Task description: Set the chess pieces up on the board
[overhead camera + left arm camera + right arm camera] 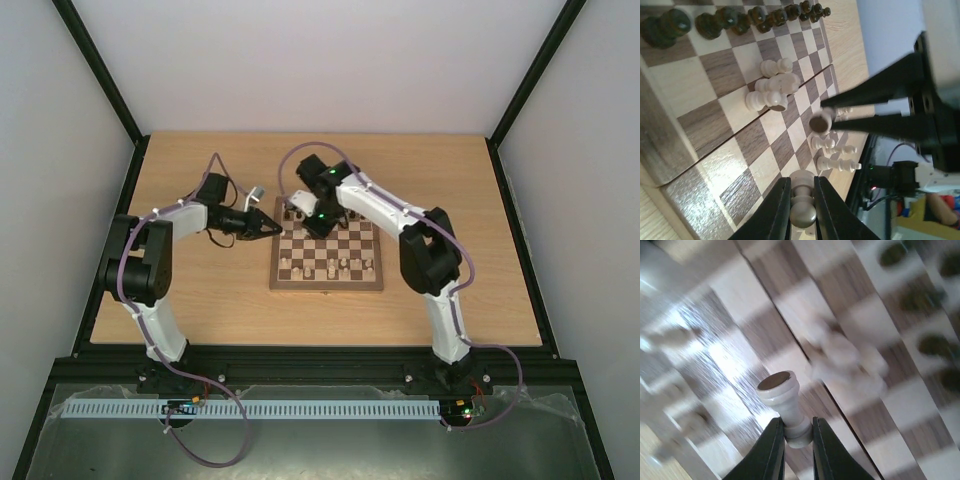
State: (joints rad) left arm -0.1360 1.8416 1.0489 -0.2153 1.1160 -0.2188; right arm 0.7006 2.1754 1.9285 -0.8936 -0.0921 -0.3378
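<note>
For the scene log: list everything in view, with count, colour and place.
square wooden chessboard: one, dark-brown and cream checks, table middle.
dark brown turned wooden chess pieces: one row, count unclear, board's far edge.
pale cream turned wooden chess pieces: several, count unclear, board's near half.
light wooden table: one, tan, under the board.
left gripper: one, black, board's far-left corner, shut on left-held cream piece.
right gripper: one, black, above the board's far half, shut on right-held cream piece.
</note>
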